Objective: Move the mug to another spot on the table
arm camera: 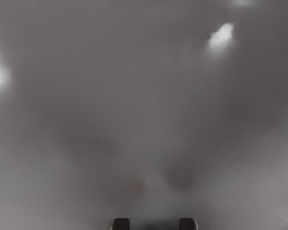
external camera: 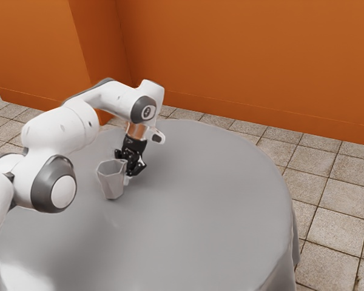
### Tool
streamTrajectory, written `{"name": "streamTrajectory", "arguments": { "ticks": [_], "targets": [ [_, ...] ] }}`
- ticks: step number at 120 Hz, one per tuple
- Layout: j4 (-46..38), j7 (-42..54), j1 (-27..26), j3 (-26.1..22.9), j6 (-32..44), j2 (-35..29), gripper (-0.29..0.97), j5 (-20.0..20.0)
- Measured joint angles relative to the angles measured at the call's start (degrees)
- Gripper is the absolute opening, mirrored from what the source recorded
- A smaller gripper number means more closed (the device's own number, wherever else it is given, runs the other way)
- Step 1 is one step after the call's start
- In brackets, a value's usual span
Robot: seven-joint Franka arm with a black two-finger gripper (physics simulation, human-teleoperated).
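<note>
A grey faceted mug (external camera: 111, 179) stands upright on the round grey table (external camera: 194, 224), toward the exterior view's left. My black gripper (external camera: 132, 169) points down at the mug's rim on the side toward the exterior view's right, and its fingers sit narrowly apart on the mug's wall. In the wrist view, two dark fingertips (arm camera: 120, 223) frame a blurred grey surface close under the hand.
The table's grey cloth stretches wide toward the exterior view's right and front of the mug. Orange walls (external camera: 242, 54) and a tiled floor (external camera: 333, 194) surround the table. My white arm (external camera: 60, 139) reaches over the table's left part.
</note>
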Motion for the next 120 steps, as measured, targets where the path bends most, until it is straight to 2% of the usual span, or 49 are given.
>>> {"name": "streamTrajectory", "arguments": {
  "ticks": [19,34,57,100,120],
  "targets": [
    [1.04,-1.94,-0.06,-6.98,-0.47,-0.14,-0.08,-0.08],
    [2.77,-3.73,-1.06,-9.87,-0.35,0.22,-0.08,-0.1],
    [6.17,-6.11,-1.21,-10.39,1.4,1.34,-0.08,0.02],
    [7.13,-10.45,0.07,-9.89,3.13,1.77,-0.08,0.13],
    [6.64,-13.23,0.7,-9.81,2.9,1.75,-0.08,-1.14]
  ]
}}
